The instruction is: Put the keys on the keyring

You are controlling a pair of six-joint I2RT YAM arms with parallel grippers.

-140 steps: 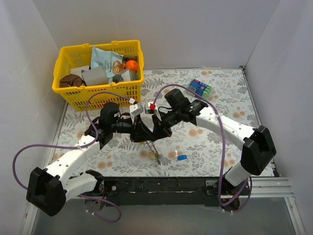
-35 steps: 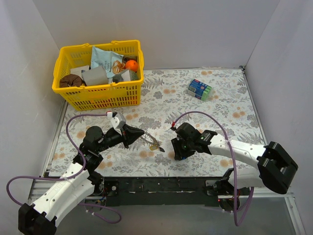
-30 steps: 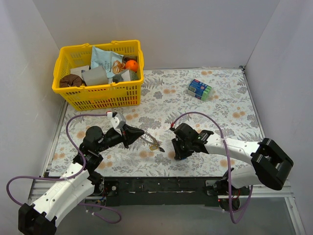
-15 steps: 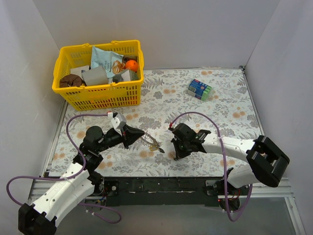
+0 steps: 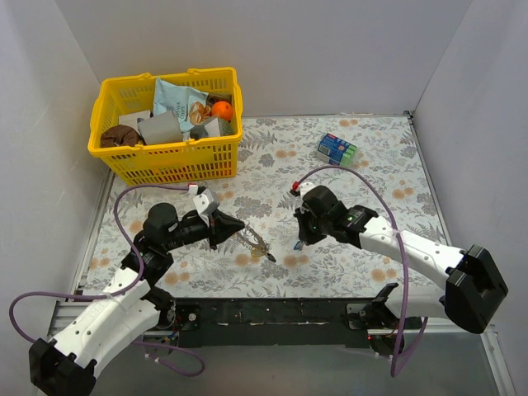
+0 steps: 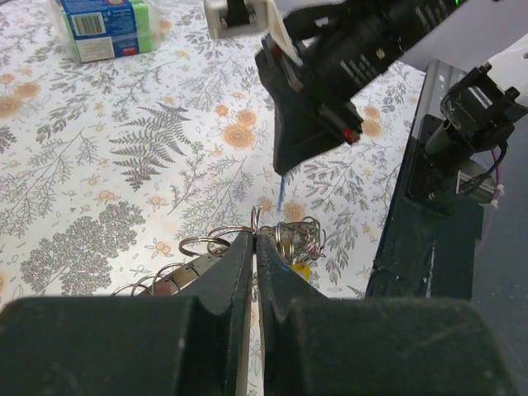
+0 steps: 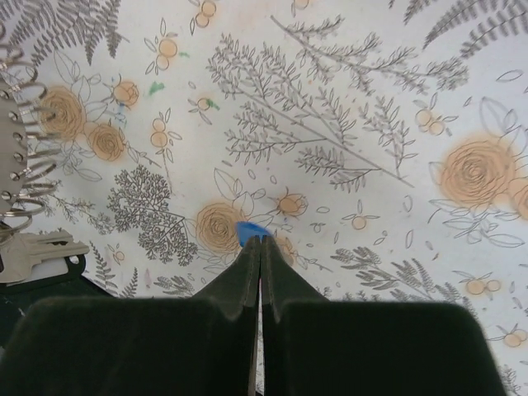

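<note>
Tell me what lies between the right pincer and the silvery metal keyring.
Top view: only bare floral cloth separates the right pincer, shut on a small blue key, from the keyring in the left pincer.

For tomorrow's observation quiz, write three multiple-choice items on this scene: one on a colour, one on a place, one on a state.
1. What colour is the basket? A yellow; B red; C green.
2. Where is the blue-green packet? A in the basket; B on the flowered table; C held in the air.
3. The jaws of the right gripper are: A wide open; B shut on the packet; C shut on the blue key.

A: its mesh walls are yellow.
B: it lies on the cloth beyond the right arm.
C: the right wrist view shows blue pinched between closed tips.
</note>
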